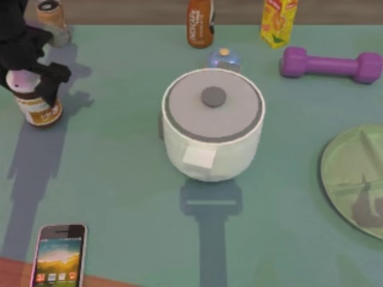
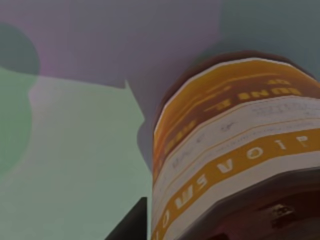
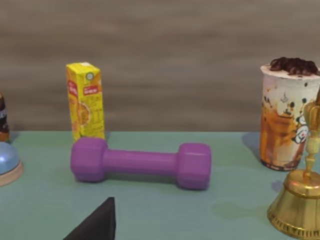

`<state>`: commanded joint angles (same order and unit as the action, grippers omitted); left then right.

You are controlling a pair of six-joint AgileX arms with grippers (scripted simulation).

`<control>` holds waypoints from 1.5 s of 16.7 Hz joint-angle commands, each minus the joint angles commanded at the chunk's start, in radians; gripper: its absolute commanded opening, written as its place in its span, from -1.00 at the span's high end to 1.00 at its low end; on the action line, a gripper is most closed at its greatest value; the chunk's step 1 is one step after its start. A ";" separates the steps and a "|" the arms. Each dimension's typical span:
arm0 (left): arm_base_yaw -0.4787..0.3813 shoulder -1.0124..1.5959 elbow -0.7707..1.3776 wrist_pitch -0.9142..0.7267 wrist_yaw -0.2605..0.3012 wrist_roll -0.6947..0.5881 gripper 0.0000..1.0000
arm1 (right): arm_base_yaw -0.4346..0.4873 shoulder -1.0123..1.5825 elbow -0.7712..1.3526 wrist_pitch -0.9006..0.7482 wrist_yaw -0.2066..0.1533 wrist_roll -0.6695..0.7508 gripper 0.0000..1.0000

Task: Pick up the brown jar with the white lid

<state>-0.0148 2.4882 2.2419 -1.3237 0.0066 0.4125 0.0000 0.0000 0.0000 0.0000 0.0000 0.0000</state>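
The brown jar with its white and orange-brown label band is at the table's far left, tilted. Its white lid shows partly under the black fingers. My left gripper is shut around the jar's top. In the left wrist view the jar fills the lower right of the picture, close beside one dark finger. My right arm is out of the top view. Its wrist view shows one dark finger over bare table, with nothing held.
A big white pot with a grey-ringed lid stands mid-table. At the back are a tan cylinder, an orange-brown bottle, a blue bell, a yellow carton and a purple dumbbell. A green plate lies right, a phone front left.
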 joint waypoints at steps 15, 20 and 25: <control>0.025 -0.485 -0.404 -0.080 -0.005 -0.001 1.00 | 0.000 0.000 0.000 0.000 0.000 0.000 -1.00; -0.015 -0.447 -0.381 -0.077 -0.004 -0.067 1.00 | 0.000 0.000 0.000 0.000 0.000 0.000 -1.00; -0.133 -0.360 -0.322 -0.051 -0.002 -0.374 1.00 | 0.000 0.000 0.000 0.000 0.000 0.000 -1.00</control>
<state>-0.1476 2.1285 1.9200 -1.3746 0.0048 0.0385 0.0000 0.0000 0.0000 0.0000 0.0000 0.0000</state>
